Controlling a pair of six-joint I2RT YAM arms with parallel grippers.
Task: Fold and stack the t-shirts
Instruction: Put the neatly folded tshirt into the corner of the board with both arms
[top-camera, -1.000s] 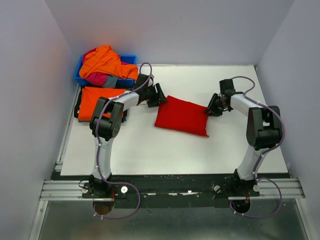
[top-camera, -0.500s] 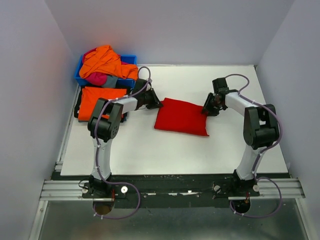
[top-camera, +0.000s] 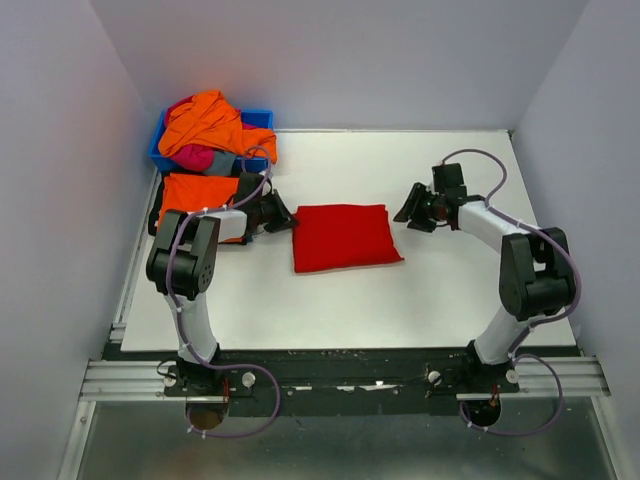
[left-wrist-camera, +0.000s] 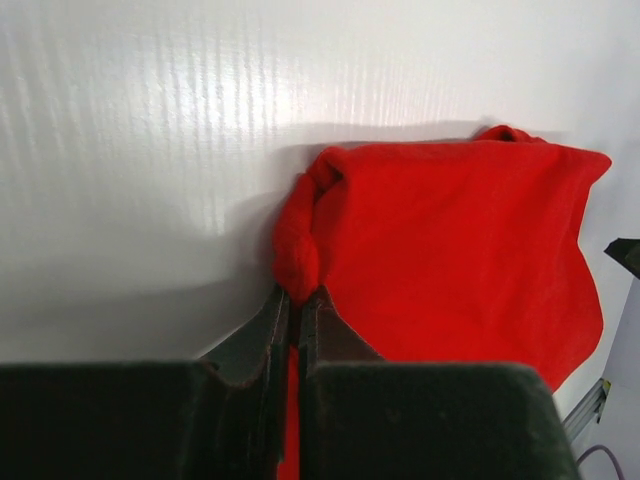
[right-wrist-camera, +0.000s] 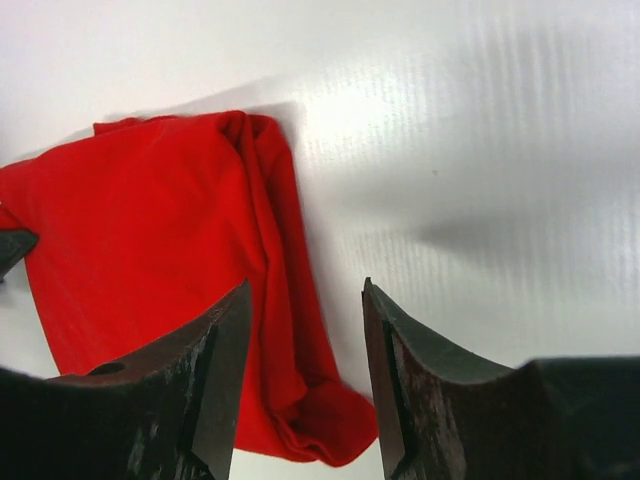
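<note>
Folded red t-shirt (top-camera: 345, 237) pinched at its left edge; straightening step, by the look.
Left gripper (left-wrist-camera: 297, 305) clenched on the shirt's bunched left edge; shirt lies flat mid-frame on the white table (top-camera: 450, 290). Right gripper (top-camera: 408, 212) released, empty, just beside its right edge. Next likely: square it up in place at mid-table, keeping the fold intact.

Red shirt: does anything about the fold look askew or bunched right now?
Yes. The red t-shirt lies folded at mid-table, but its left edge is bunched into a twisted roll where the left gripper pinches it. Its right edge is creased beside the open right gripper, which holds nothing.
</note>
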